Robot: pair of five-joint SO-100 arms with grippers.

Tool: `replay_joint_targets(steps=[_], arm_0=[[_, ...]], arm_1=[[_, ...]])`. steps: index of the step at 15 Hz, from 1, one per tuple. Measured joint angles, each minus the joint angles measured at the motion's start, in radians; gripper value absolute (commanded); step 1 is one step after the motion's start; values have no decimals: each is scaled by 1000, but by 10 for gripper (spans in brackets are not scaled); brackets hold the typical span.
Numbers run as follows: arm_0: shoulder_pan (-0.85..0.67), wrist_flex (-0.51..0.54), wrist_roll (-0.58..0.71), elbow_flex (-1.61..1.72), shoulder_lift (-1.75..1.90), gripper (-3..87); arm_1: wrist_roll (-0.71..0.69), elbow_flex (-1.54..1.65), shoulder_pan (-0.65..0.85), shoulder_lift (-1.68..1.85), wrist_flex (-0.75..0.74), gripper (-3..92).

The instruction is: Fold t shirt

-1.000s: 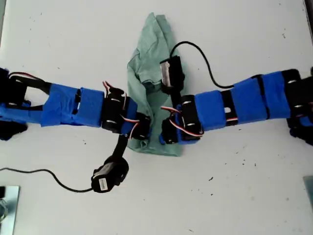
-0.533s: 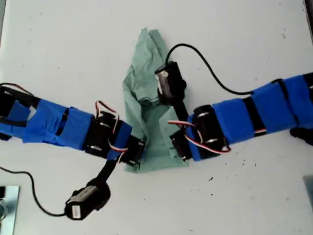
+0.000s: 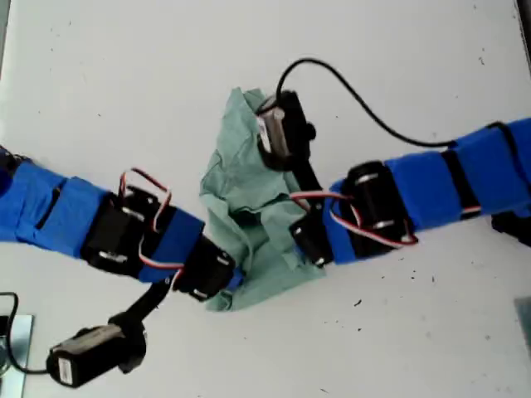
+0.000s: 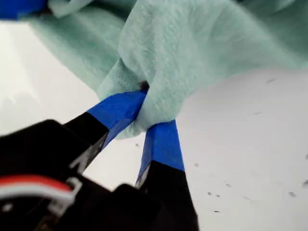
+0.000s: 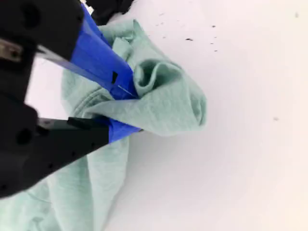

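Observation:
The pale green t shirt [image 3: 249, 191] lies crumpled and bunched on the white table [image 3: 398, 66], in the middle of the exterior view. My first gripper [image 3: 217, 290] comes in from the exterior view's left and is shut on the shirt's lower corner. In the first wrist view its blue-taped fingers [image 4: 120, 108] pinch a fold of the t shirt [image 4: 192, 43]. My second gripper [image 3: 303, 249] comes in from the exterior view's right. It is shut on a rolled edge of the t shirt [image 5: 168, 101], as the second wrist view shows at the second gripper [image 5: 132, 108].
Black camera cables [image 3: 365, 112] trail over the table from both wrists. A metal object [image 3: 12, 348] sits at the exterior view's bottom left corner. Small dark specks [image 3: 358, 303] dot the table below the second arm.
The first gripper has moved toward the exterior view's bottom, dragging the shirt with it. Its far tip has slid down and the cloth is more bunched. The first arm has risen.

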Motion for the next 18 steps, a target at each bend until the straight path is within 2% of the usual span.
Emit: replay_joint_targets(steps=[1, 2, 3, 4, 5, 6, 9, 13, 15, 18], arm_0=[[-69, 23, 34, 6, 46, -3], [-146, 43, 66, 9, 83, 31], [-230, 57, 95, 9, 104, 230], [-305, 69, 118, 9, 129, 314], [-365, 81, 127, 20, 167, 329], [-419, 95, 130, 37, 224, 325], [-591, 110, 133, 163, 445, 316], [-710, 26, 133, 597, 750, 309], [-707, -52, 118, 818, 884, 297], [-663, -230, 49, 1172, 1243, 211]], arm_1=[[-54, 0, 77, 12, -5, 4], [-94, 6, 161, 21, -17, 102], [-118, 14, 241, 28, -41, 289], [-137, 15, 311, 38, -72, 288], [-169, 25, 368, 66, -115, 279], [-181, 54, 408, 112, -160, 266], [-172, 480, 558, 508, -508, 244], [-140, 888, 644, 891, -551, 217], [-129, 1063, 658, 1037, -555, 217], [-124, 1252, 647, 1215, -574, 216]])
